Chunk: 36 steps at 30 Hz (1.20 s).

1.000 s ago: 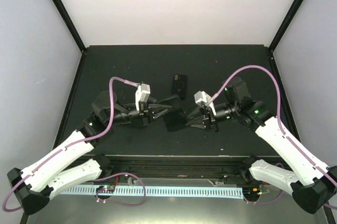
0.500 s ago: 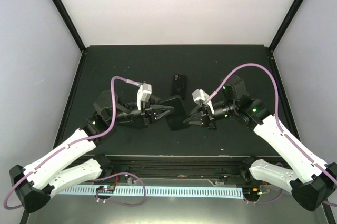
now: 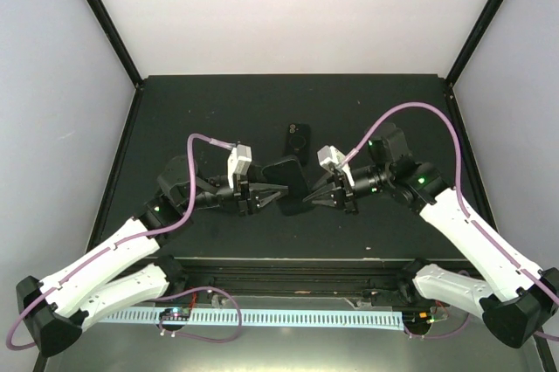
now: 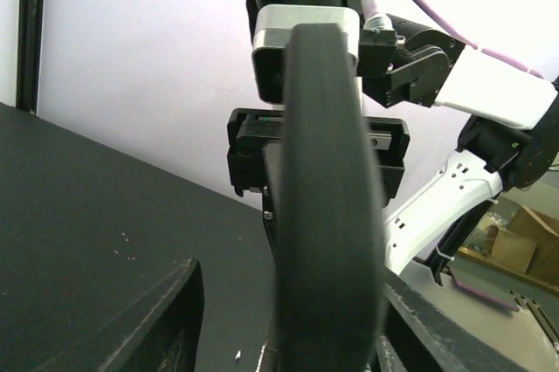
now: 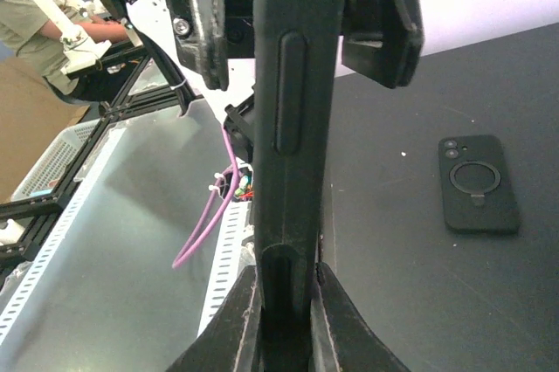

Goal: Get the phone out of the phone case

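Two arms meet at one cased phone [image 3: 288, 182], held off the table [image 3: 201, 110] between them | right gripper [image 3: 312, 197] clamped on one end | left gripper [image 3: 272, 193] spread astride the other end, a gap showing | likely light, rigid, glass fragile, shell pliant | suggest pinning the long edges and peeling a corner lip | ring-backed black case [image 3: 297, 139] lies flat beyond

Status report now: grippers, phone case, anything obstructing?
Right gripper shut on phone case. Left gripper open, astride it. Second case flat on table beyond, not obstructing.
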### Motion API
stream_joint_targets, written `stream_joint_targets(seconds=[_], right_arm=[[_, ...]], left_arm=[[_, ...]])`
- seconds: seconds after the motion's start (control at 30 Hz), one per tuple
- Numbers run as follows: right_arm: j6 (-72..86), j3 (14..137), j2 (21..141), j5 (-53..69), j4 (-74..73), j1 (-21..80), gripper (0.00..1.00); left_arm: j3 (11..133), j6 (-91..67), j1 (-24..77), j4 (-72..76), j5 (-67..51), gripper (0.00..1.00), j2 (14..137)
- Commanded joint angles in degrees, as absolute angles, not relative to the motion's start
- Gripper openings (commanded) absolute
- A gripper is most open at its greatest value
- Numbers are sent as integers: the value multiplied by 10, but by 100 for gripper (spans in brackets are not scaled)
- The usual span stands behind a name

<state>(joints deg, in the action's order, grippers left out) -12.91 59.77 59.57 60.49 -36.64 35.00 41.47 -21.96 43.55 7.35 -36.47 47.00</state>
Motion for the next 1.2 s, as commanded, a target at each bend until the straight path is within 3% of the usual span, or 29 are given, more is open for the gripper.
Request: stream_joint_targets(seconds=[0.0, 0.3, 0.67, 0.93, 0.97, 1.1, 1.17], right_arm=[[-125, 615, 600, 609, -353, 354, 1], [-128, 599, 598, 609, -352, 354, 1], [-130, 595, 599, 609, -353, 354, 1], [-136, 584, 585, 602, -345, 353, 1], [-147, 587, 582, 601, -351, 353, 3], [-289, 619, 586, 622, -467, 354, 45], [-349, 632, 592, 608, -520, 354, 50]], left_arm=[[428, -200, 432, 84, -378, 48, 469], [449, -185, 431, 49, -371, 34, 460], [462, -194, 428, 60, -384, 29, 457], [469, -199, 422, 50, -418, 2, 467], [471, -198, 420, 44, -421, 2, 466], [497, -190, 404, 7, -452, 2, 470], [509, -194, 391, -4, -479, 2, 476]])
